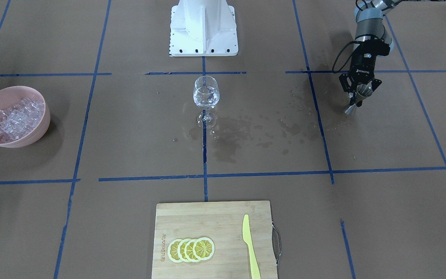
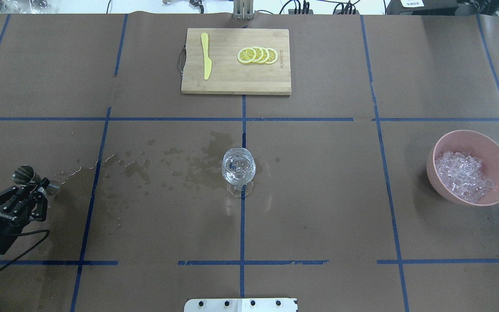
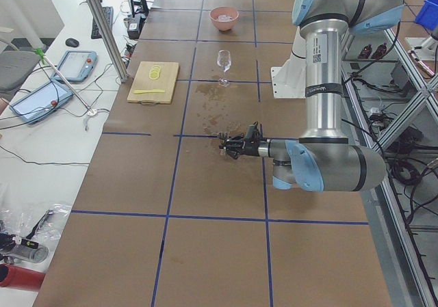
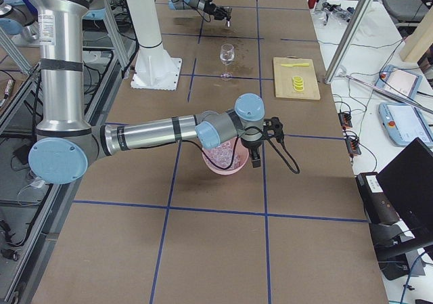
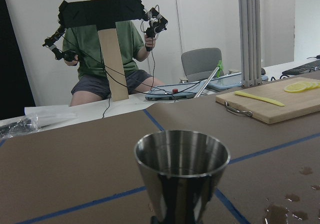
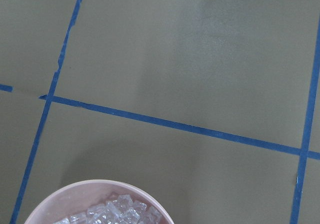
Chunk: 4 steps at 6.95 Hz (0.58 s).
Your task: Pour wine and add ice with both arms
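Note:
My left gripper (image 1: 358, 97) (image 2: 37, 185) is shut on the waist of a steel jigger (image 1: 356, 100) (image 2: 24, 175) (image 5: 181, 171), held tilted low over the table's left end. The jigger's upper cup shows only shiny steel, and no wine is visible. The wine glass (image 1: 206, 93) (image 2: 238, 167) stands upright at the table's middle with clear contents. Ice (image 1: 18, 118) (image 2: 464, 175) (image 6: 115, 215) fills a pink bowl (image 1: 10, 88) (image 2: 470, 132). In the exterior right view my right gripper (image 4: 260, 141) hangs by the bowl's rim; it is open.
A bamboo cutting board (image 1: 207, 221) (image 2: 236, 82) on the operators' side carries lemon slices (image 1: 191, 249) and a yellow knife (image 1: 251, 248). Wet stains (image 1: 238, 131) (image 2: 167, 167) spread between glass and jigger. The white pedestal (image 1: 203, 27) stands behind the glass. A person (image 5: 107, 39) sits beyond the table.

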{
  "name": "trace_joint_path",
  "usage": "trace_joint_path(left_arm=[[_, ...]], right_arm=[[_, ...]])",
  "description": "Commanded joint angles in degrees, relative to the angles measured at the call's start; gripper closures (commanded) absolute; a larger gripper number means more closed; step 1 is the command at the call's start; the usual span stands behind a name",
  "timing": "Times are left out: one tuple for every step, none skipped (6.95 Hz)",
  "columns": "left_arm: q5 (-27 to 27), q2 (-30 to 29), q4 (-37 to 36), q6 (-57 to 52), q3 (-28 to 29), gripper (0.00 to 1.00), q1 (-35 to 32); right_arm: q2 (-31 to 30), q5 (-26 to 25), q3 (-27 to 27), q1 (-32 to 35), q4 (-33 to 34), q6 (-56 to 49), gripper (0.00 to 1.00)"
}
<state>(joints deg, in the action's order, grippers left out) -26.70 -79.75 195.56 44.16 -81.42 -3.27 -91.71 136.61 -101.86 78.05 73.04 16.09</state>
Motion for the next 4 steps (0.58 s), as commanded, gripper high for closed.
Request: trace_joint_path(left_arm=[[0.2, 0.1, -0.6, 2.6, 0.3, 1.00, 1.6], [0.2, 0.0, -0.7, 2.5, 0.2, 1.00, 1.6], [0.2, 0.0, -0.7, 2.5, 0.2, 1.00, 1.8], [0.1, 0.0, -0.7, 2.5, 0.2, 1.00, 2.1]], right_arm=[[-0.1, 0.0, -0.2, 0.0, 0.0, 0.0, 0.00], [-0.5, 0.1, -0.4, 0.0, 0.0, 0.0, 0.00], [-0.5, 0.1, -0.4, 0.0, 0.0, 0.0, 0.00], [-0.5, 0.1, -0.3, 0.0, 0.1, 0.0, 0.00]])
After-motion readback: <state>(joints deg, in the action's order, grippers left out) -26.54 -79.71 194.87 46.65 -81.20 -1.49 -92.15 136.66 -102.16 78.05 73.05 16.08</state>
